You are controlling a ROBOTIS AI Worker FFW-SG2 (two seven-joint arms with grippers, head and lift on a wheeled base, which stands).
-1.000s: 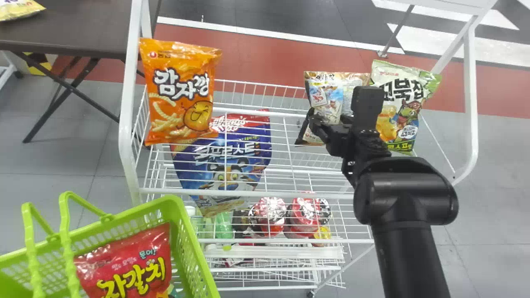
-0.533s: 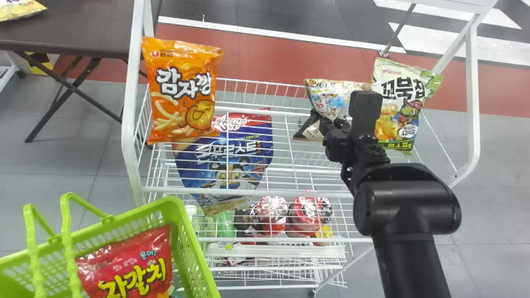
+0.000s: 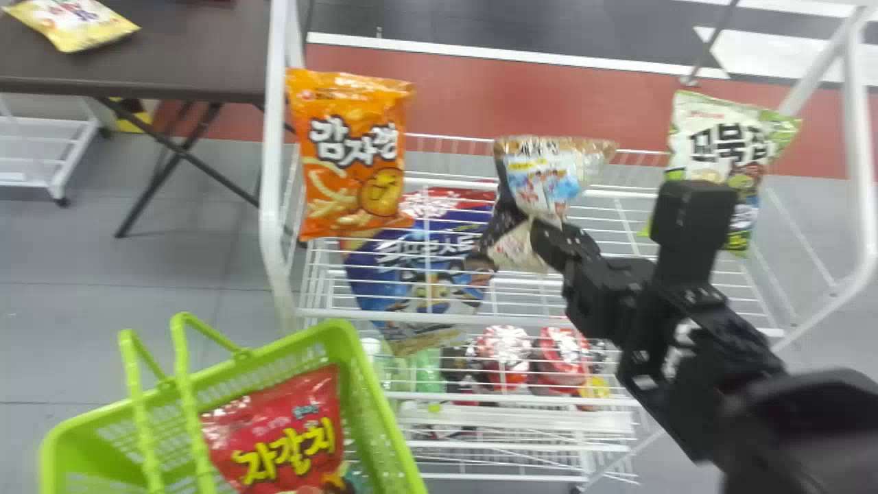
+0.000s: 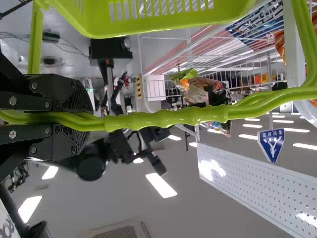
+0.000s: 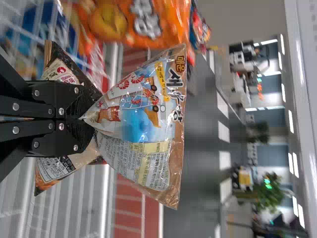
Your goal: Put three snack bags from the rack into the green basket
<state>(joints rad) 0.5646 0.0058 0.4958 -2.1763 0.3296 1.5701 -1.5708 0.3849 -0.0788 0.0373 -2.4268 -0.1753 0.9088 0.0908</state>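
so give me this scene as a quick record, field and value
Right gripper: shut on brown bag, mid-bag
Left gripper: shut on basket handle
Basket: red bag inside
Rack, left: orange bag; blue bag behind wires
Rack, right: green-and-white bag
Table: yellow bag

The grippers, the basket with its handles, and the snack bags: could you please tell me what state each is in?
Left gripper, shut on the handles
Handles, raised
Green basket, holding a red bag
Red bag, inside the basket
Right gripper, shut on the brown bag
Brown bag, pinched at its middle
Orange bag, upright
Green-and-white bag, upright, partly hidden
Blue bag, seen through wires
Yellow bag, lying on the table
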